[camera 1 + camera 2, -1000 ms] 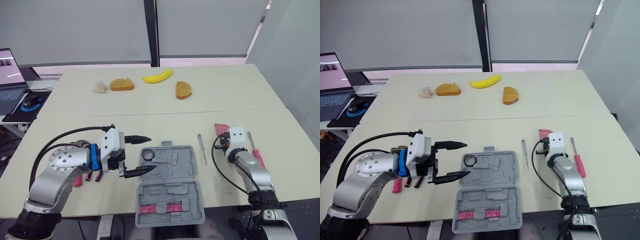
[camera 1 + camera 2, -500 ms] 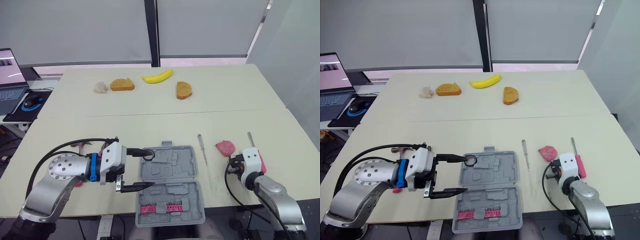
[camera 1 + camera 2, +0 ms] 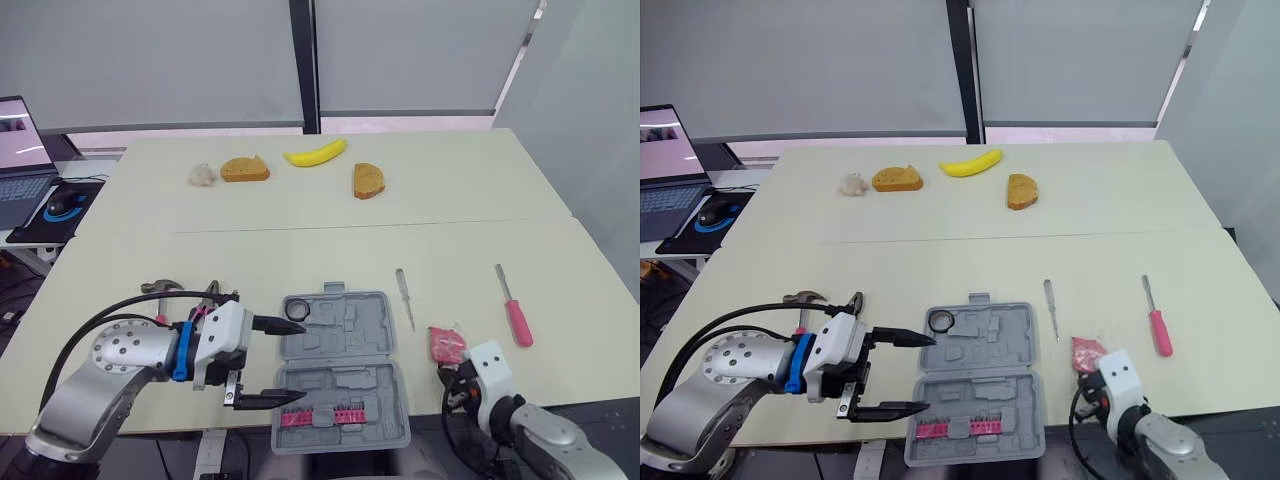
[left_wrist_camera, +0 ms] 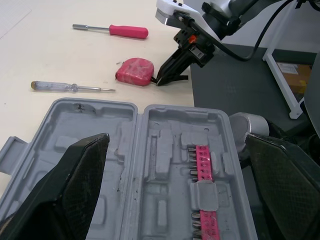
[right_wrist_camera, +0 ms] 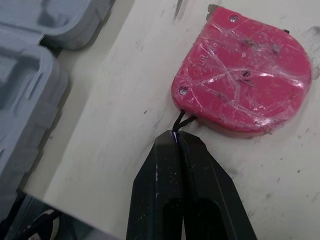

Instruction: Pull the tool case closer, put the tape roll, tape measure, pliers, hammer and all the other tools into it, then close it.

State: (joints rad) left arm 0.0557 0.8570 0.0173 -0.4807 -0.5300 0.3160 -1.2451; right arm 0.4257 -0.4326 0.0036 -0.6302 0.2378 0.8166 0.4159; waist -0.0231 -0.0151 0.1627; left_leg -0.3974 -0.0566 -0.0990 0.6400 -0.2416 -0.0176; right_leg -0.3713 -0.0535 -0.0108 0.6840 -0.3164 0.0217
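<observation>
no words, brand or numbers can be read on the tape measure [image 5: 242, 75] or tool case [image 4: 165, 155].

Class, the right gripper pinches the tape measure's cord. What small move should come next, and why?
Probably drag the tape measure by its cord a little further toward the table's front edge, then let go: the right gripper is shut on that cord, and the measure lies beside the case, not in it.

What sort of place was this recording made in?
Likely an office or lab room: wide pale tables, roller blinds drawn down behind them, and a laptop with a mouse off to the left.
</observation>
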